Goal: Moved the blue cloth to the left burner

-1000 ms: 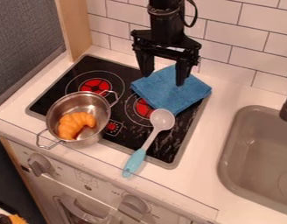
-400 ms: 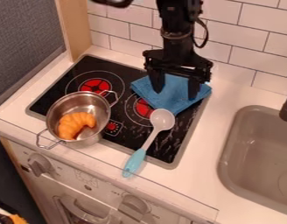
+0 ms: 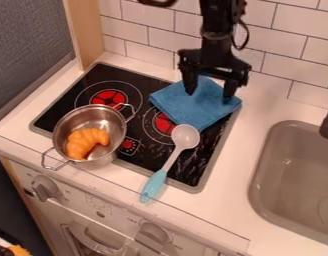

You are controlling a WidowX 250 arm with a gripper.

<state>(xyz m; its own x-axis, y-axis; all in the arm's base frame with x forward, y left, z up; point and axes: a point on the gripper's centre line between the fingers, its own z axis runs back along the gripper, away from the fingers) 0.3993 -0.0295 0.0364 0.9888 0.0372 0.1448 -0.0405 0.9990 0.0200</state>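
Note:
The gripper hangs over the back part of the blue cloth, its two fingers apart with nothing held between them. The folded cloth lies flat across the right back part of the black stovetop, overlapping its edge onto the counter. The left burner shows red at the back left, partly behind the pot.
A metal pot holding an orange croissant stands at the stove's left front. A spoon with a blue handle lies across the front edge, its bowl touching near the cloth. Tiled wall behind; sink at right.
The gripper has moved right, dipping toward the cloth and then rising slightly toward the back. Cloth, pot and spoon have stayed where they were.

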